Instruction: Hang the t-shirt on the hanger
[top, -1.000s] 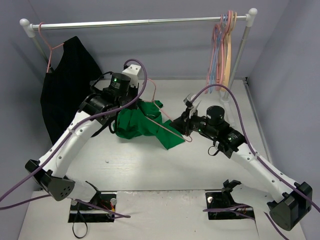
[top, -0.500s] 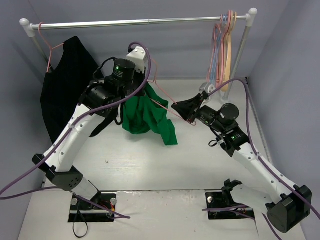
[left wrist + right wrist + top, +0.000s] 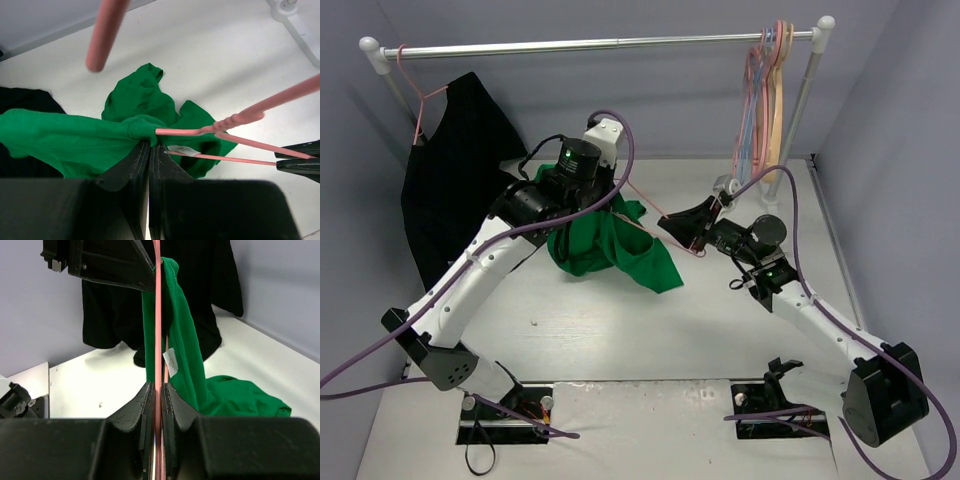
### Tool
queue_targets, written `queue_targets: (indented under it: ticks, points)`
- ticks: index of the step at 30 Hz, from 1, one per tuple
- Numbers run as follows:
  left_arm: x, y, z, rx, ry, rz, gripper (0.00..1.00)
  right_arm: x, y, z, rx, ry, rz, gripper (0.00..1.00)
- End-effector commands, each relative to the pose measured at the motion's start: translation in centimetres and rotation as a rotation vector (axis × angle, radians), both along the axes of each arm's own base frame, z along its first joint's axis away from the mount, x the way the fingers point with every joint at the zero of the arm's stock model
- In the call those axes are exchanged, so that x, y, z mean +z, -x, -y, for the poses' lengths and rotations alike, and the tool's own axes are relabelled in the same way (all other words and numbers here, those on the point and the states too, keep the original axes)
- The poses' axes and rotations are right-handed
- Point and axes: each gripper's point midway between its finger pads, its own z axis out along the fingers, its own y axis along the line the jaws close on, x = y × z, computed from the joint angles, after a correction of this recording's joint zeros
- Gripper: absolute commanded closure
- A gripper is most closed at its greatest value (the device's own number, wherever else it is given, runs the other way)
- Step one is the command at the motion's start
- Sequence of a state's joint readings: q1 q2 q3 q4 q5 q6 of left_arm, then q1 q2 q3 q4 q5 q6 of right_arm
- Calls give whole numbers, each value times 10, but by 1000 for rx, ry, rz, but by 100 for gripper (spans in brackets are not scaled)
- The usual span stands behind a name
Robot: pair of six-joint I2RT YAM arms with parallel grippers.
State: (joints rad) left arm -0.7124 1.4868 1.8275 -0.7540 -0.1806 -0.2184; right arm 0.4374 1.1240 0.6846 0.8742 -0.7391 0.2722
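bright green short-sleeved cloth t-shirt [image 3: 610, 250]: mid-table, upper part lifted, lower folds resting on the white table [image 3: 620, 330]; left gripper [image 3: 149, 146] pinched tight on its collar edge. thin salmon-pink triangular clothes hanger [image 3: 185, 132]: one arm meeting the collar, right gripper [image 3: 159, 386] clamped on its bar, just beside the hanging cloth.

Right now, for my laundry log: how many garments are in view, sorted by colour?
green t-shirt: 1
black garment: 1
Total: 2 garments
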Motion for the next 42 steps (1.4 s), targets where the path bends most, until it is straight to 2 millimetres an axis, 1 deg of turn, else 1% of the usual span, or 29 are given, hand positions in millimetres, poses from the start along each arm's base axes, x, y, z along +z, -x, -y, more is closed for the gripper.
queue_targets:
  ticks: [1, 2, 3, 4, 6, 7, 9, 10, 12, 13, 15, 16, 17, 19, 21, 22, 24, 25, 27, 28, 30, 31, 33, 34, 36, 37, 39, 40, 42]
  points:
    - [35, -4, 6, -22, 76, 105, 97, 38, 7, -1, 36, -90, 191, 100]
    - [31, -4, 7, -22, 72, 97, 94, 35, 7, -2, 42, -87, 187, 100]
    - [29, -5, 8, -25, 70, 94, 88, 31, 6, -3, 46, -82, 181, 100]
    - [28, -4, 8, -27, 68, 92, 85, 28, 7, -4, 58, -76, 178, 100]
    - [27, -3, 6, -27, 60, 94, 80, 22, 5, -6, 66, -73, 172, 100]
    - [30, -2, 3, -25, 59, 103, 75, 17, 4, -6, 64, -70, 167, 100]
    - [31, 0, -1, -22, 47, 113, 70, 16, 3, -6, 57, -70, 171, 100]
    - [27, 1, -2, -23, 33, 110, 67, 14, 0, -6, 52, -67, 166, 100]
    - [30, 3, -10, -11, 19, 128, 66, 13, -1, -6, 56, -63, 170, 100]
    - [25, 4, -14, -7, 3, 123, 65, 11, -2, -6, 56, -62, 166, 100]
    - [28, 8, -24, 12, -8, 142, 65, 10, -5, -6, 55, -63, 164, 100]
    - [20, 8, -28, 23, -23, 135, 65, 8, -6, -7, 57, -62, 160, 100]
    - [22, 11, -34, 35, -21, 146, 65, 7, -6, -7, 59, -61, 159, 100]
    - [20, 8, -48, 75, -39, 164, 65, 5, -8, -7, 63, -59, 160, 100]
    - [10, 7, -62, 97, -63, 155, 65, 4, -8, -9, 69, -59, 160, 100]
    - [7, 0, -76, 124, -58, 145, 65, 1, -9, -10, 77, -55, 153, 100]
    - [-3, -8, -93, 146, -42, 111, 65, 1, -10, -10, 80, -55, 155, 100]
    - [-6, -16, -109, 158, -7, 88, 65, -1, -10, -11, 84, -54, 148, 100]
    - [-13, -26, -118, 149, 17, 60, 64, -1, -10, -11, 89, -55, 152, 100]
    - [-16, -30, -116, 100, 42, 41, 64, -3, -11, -13, 95, -53, 144, 100]
    - [-14, -35, -114, 50, 21, 63, 63, -3, -11, -14, 104, -53, 141, 100]
    - [-15, -36, -107, -1, 29, 63, 59, -3, -10, -14, 110, -51, 143, 100]
    - [-15, -41, -110, -47, 33, 70, 56, -4, -10, -15, 112, -49, 143, 100]
    - [-21, -46, -110, -73, 30, 56, 56, -3, -11, -15, 113, -48, 147, 100]
    - [-25, -49, -111, -127, 49, 41, 55, -4, -11, -16, 118, -43, 148, 100]
    - [-33, -53, -111, -138, 46, 22, 55, -3, -11, -16, 121, -42, 151, 100]
    - [-38, -55, -109, -190, 42, 17, 55, -5, -12, -17, 126, -38, 149, 100]
    - [-46, -59, -108, -206, 37, -1, 54, -5, -12, -18, 128, -36, 150, 100]
    - [-54, -58, -101, -272, 43, -24, 54, -5, -12, -18, 135, -32, 153, 100]
